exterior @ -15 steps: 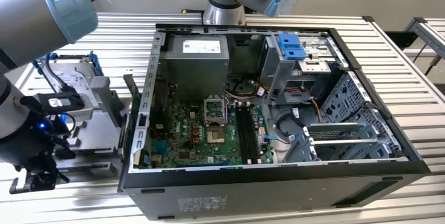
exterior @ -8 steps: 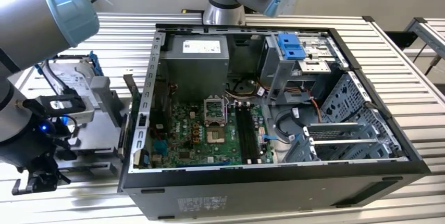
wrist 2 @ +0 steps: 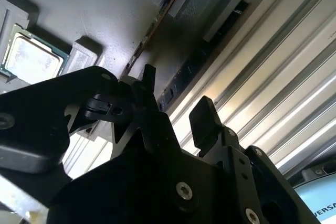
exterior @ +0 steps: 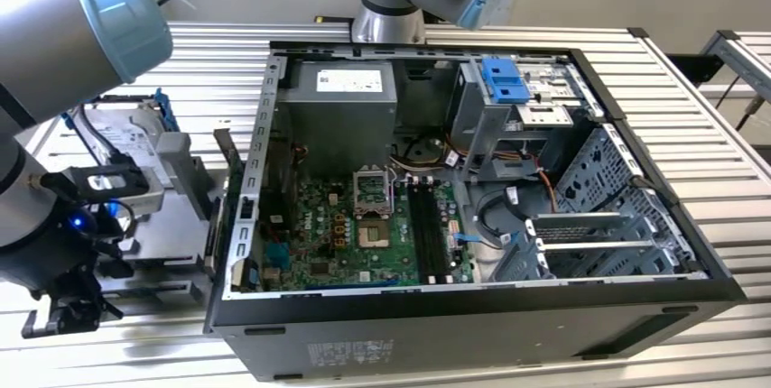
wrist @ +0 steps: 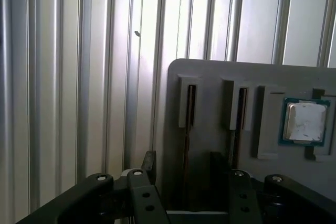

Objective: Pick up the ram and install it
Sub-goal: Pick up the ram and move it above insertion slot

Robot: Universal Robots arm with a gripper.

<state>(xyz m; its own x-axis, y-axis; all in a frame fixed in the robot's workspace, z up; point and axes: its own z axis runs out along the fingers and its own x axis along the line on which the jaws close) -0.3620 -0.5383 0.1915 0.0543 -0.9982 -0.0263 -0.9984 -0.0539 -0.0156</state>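
The gripper (wrist: 184, 174) stood nearest the lens in the first wrist view, fingers apart and holding nothing. The ram (wrist: 188, 129) stood on edge in a slot of the grey tray (wrist: 210, 72), in line with the gap between the fingers. Its long axis ran along the slot. A second module (wrist: 240, 114) stood just beside it, close to one finger's path, with a processor (wrist: 306, 121) beyond. The open computer case (exterior: 256, 135) stood well apart, toward the exterior view's right.
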